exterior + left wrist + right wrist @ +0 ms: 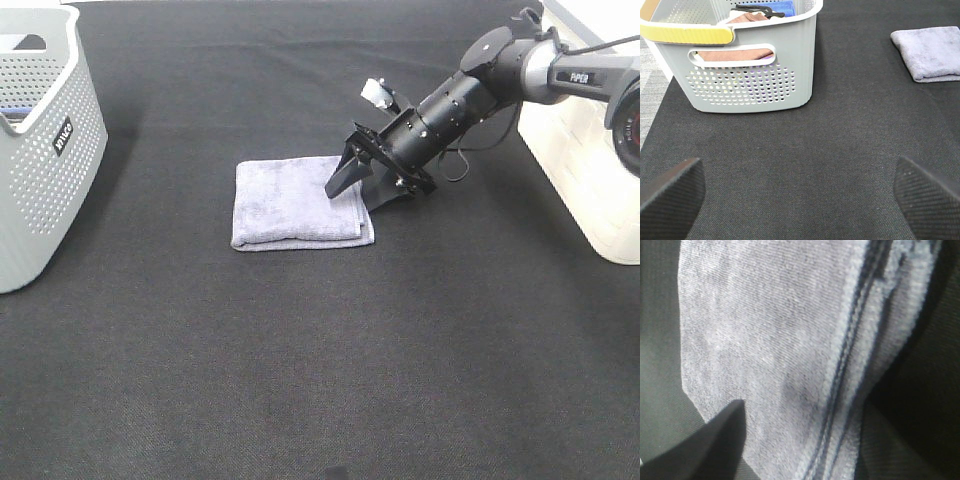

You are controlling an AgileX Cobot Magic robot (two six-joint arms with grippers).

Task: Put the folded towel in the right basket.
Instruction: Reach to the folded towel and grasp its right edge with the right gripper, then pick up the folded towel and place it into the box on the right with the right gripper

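Observation:
The folded lavender-grey towel (295, 203) lies flat on the black mat in the middle of the exterior view. It also shows in the left wrist view (932, 51) and fills the right wrist view (775, 340). My right gripper (358, 190) is low at the towel's right edge, jaws open. One finger (340, 178) is over the towel and the other is on the mat beside it. In its own view the right gripper (800, 440) straddles the towel's folded edge. The right basket (590, 180) is cream-white at the far right. My left gripper (800, 195) is open and empty.
A grey perforated basket (45, 160) stands at the far left. In the left wrist view the same basket (755, 75) holds brown and blue cloths. The right arm (480, 85) reaches in from the upper right.

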